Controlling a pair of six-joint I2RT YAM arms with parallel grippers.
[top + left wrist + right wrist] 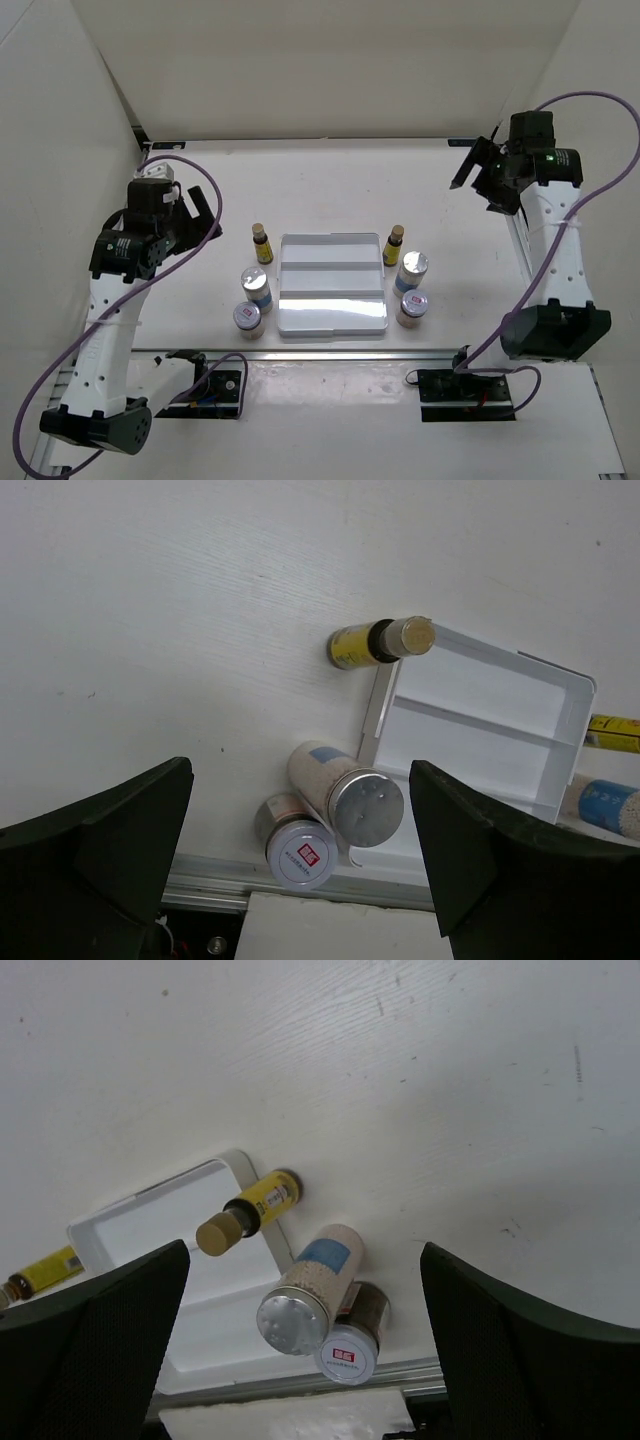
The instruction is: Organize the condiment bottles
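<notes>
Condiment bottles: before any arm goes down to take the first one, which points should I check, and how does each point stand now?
1. Left claw open and empty: ok.
2. Right claw open and empty: ok.
3. White rack has no bottle on its steps: ok.
4. Standing upright: left amber bottle, right amber bottle, left blue-label bottle, right blue-label bottle, left red-label bottle, right red-label bottle: ok.
5. Gap for a finger between each blue-label bottle and the red-label bottle next to it: cannot tell, they stand very close.
</notes>
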